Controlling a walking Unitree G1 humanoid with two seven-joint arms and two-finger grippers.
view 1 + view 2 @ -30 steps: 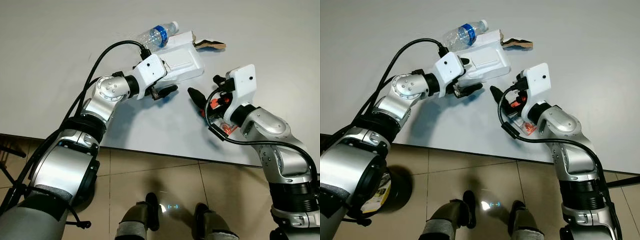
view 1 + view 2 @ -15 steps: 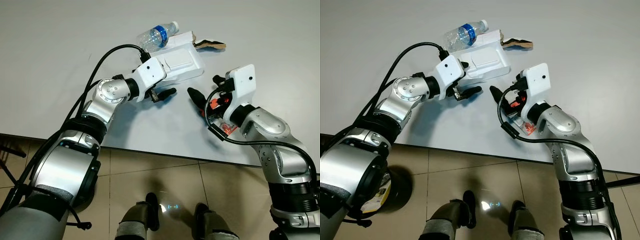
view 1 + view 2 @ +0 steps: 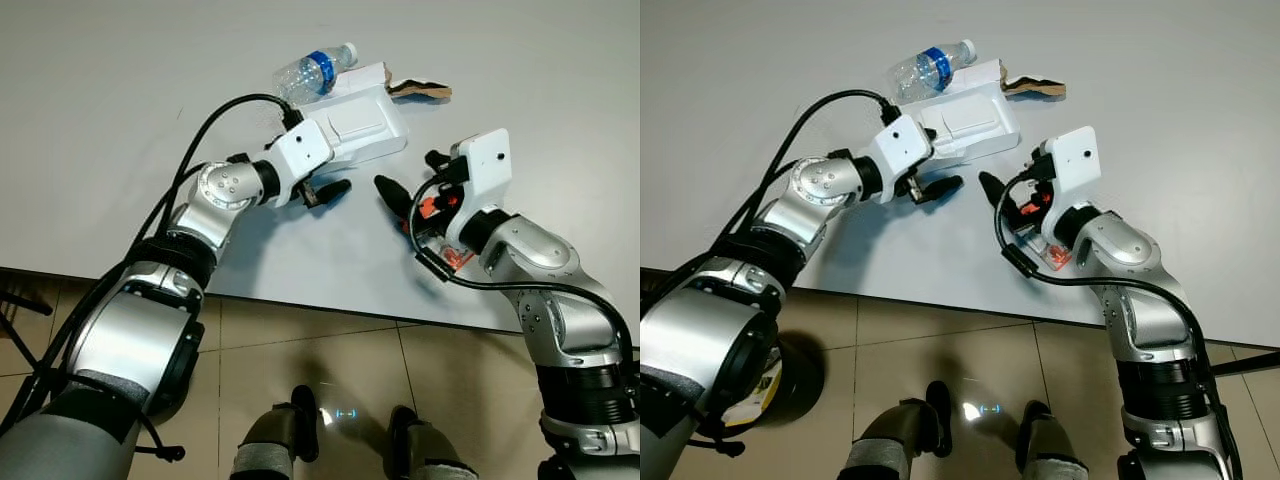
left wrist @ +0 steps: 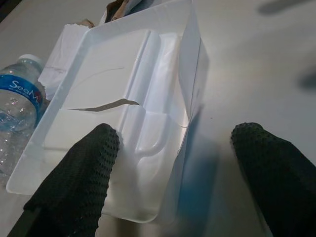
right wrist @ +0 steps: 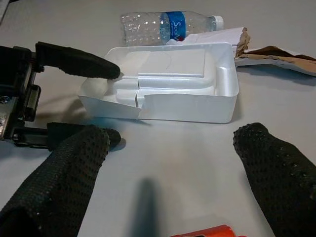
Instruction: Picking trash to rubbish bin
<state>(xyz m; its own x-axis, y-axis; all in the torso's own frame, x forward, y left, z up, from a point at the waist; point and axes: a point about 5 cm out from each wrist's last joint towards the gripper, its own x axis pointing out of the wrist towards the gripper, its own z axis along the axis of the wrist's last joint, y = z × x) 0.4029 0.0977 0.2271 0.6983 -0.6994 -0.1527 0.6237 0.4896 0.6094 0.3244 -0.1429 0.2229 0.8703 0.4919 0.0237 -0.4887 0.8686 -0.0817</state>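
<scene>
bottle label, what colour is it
Blue with white lettering, wrapped around the clear plastic bottle; clearest in the right wrist view.

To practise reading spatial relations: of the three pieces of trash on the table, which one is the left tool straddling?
The white foam tray: the left tool has one finger over its corner, whereas the plastic bottle and torn brown paper lie beyond it.

My arms are brushed silver metal, built of rounded segments with black bands at the joints. A round silver joint cap with small screws sits behind my left wrist block [image 3: 300, 152], a white box with a dark dot on it. A thick black cable [image 3: 205, 135] loops from that block back along the arm. My right wrist block [image 3: 483, 168] is white too, with orange parts and a black cable loop under it. My fingers [image 4: 79, 182] are black with dimpled pads.
</scene>
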